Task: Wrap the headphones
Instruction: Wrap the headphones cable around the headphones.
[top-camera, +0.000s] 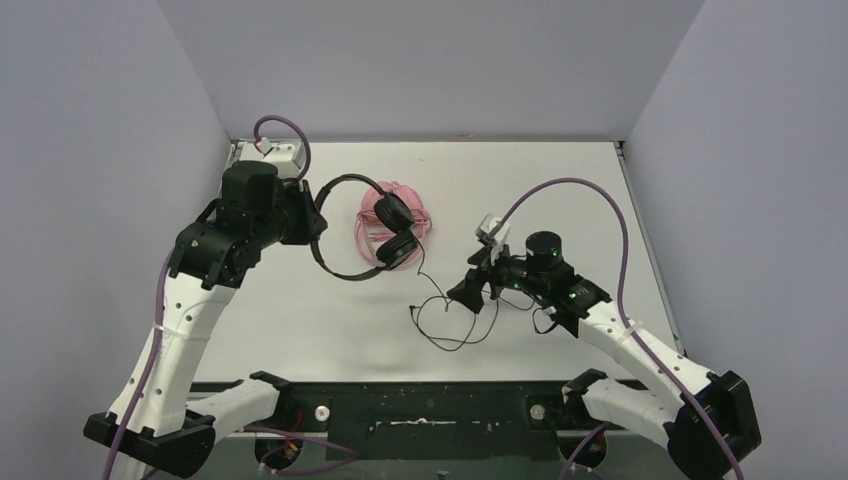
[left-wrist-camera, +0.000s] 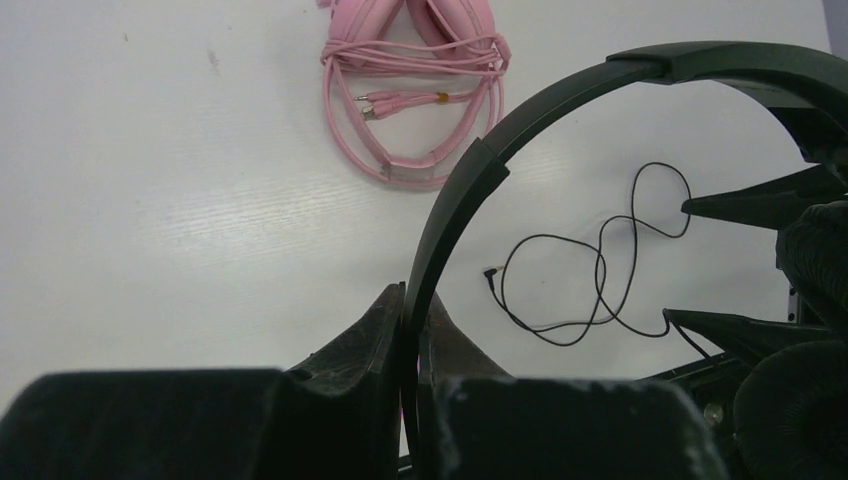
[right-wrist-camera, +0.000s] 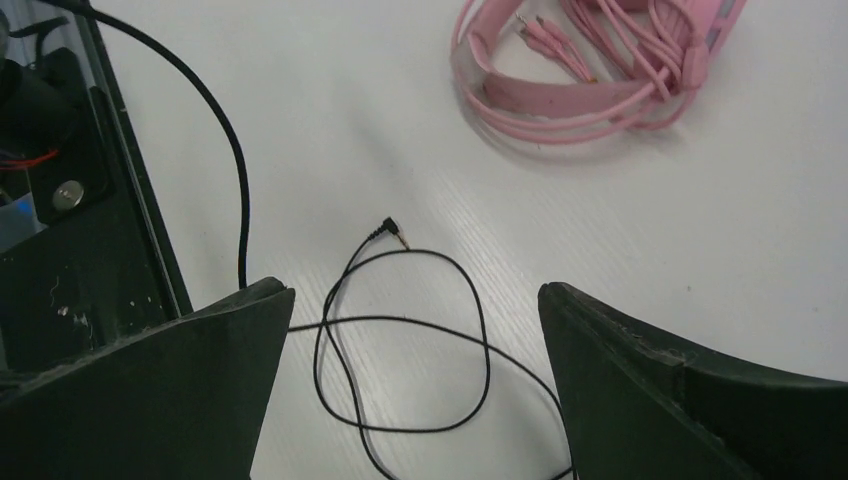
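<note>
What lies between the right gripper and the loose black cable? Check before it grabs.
Nothing visible. The right gripper, jaws open, hangs over the black cable and its loose loops, with the loops showing between its fingers. The pink headphones lie off to the side, clear of the path.

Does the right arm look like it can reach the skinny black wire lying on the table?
Probably yes. The right tool hangs wide open right over the black wire loops, with nothing between them. The pink headphones lie off to the side.
</note>
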